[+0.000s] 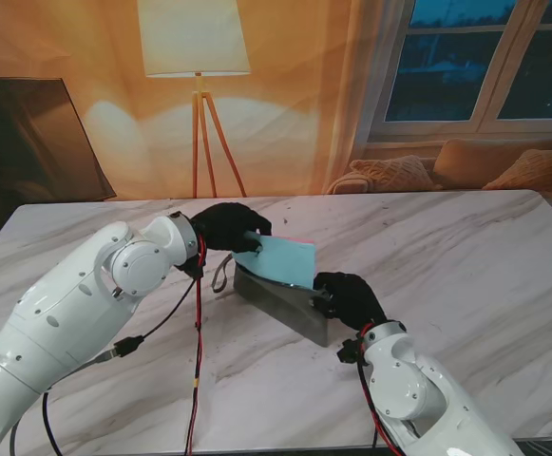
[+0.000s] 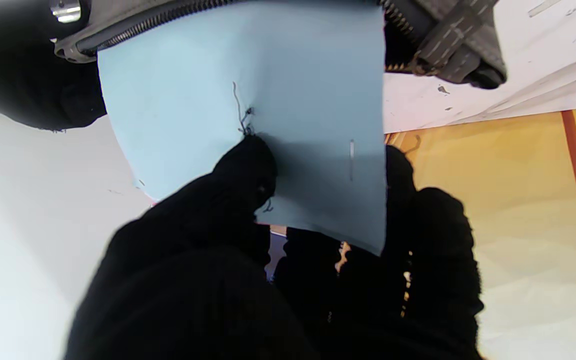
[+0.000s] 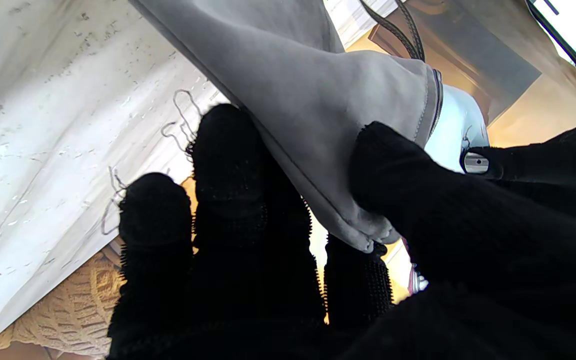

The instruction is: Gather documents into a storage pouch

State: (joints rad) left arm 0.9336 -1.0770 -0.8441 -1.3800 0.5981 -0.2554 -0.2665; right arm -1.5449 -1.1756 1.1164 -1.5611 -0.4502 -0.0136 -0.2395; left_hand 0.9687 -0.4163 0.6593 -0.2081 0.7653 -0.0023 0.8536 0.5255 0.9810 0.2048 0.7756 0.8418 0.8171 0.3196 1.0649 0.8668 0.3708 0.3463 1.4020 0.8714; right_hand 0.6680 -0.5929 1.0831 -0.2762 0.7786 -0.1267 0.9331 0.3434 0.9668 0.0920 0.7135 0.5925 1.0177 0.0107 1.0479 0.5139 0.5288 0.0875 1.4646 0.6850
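While the white marble table [image 1: 466, 256] carries the grey zippered fabric pouch [image 1: 280, 302], the right hand [image 1: 350, 296] grips its near end. Left hand [image 1: 230, 226] pinches the light-blue paper sheet [image 1: 280, 259], partly inside the mouth. Insertion step; next likely needs a deeper push.

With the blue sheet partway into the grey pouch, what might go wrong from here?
1. The blue sheet is already bowed where the left hand pinches it; pushing on may crease it.
2. Its edge might snag on the zipper of the grey pouch.
3. The right hand grips only one end, so the pouch might slide.
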